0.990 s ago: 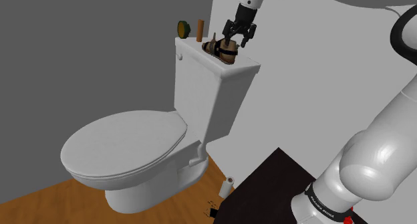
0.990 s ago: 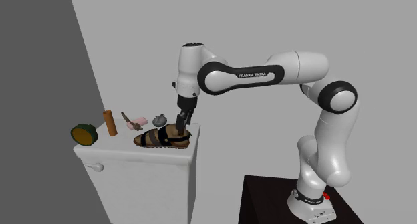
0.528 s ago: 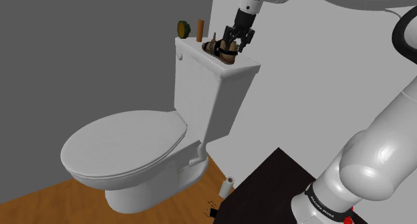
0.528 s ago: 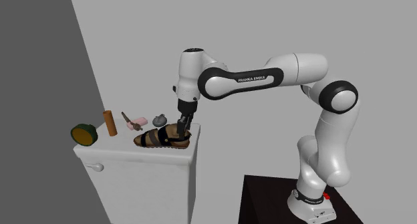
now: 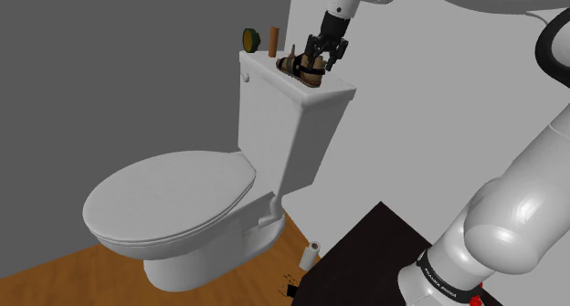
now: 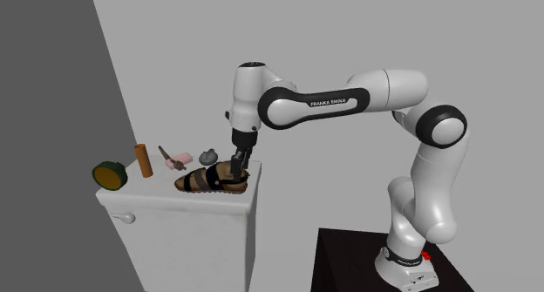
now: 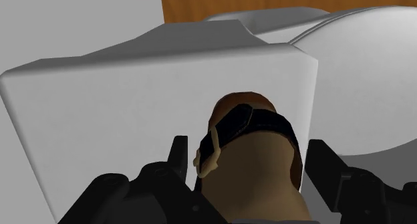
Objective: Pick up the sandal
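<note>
Atop the white toilet tank (image 5: 274, 121), the brown sandal (image 6: 207, 180) lies flat, and the claw (image 7: 248, 152), already down over it and now barely moving, straddles one end with jaws wide apart, so closing looks next.

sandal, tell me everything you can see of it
The sandal is brown, with a tan footbed, a darker sole and black straps; a pale buckle shows on one strap in the wrist view. It lies flat, sole down, on top of the white toilet tank, towards the tank's end at the second exterior view's right. The tool is down over one end, open, its fingers standing either side of the sandal without clearly touching it, so it does not look clasped yet.
</note>
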You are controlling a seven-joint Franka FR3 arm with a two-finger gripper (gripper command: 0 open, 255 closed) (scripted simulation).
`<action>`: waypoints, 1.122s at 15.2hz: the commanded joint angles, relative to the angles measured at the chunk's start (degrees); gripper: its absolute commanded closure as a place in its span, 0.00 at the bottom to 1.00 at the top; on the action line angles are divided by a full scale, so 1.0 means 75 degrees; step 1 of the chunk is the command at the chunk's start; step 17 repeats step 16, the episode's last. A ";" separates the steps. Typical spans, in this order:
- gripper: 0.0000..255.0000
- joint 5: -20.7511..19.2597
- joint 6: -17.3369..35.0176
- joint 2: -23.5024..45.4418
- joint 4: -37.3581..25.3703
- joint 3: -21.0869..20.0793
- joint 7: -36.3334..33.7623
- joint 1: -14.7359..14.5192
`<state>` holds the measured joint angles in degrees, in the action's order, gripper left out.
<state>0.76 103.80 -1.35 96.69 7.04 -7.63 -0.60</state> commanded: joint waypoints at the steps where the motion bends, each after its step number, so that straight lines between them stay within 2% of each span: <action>1: 1.00 0.0000 -0.0157 0.0008 -0.0160 -0.0003 -0.0007 -0.0003; 14: 1.00 0.0057 -0.1626 0.0437 -0.2055 0.0019 0.0011 0.0019; 17: 1.00 0.0058 -0.1644 0.0444 -0.2080 0.0019 0.0011 0.0019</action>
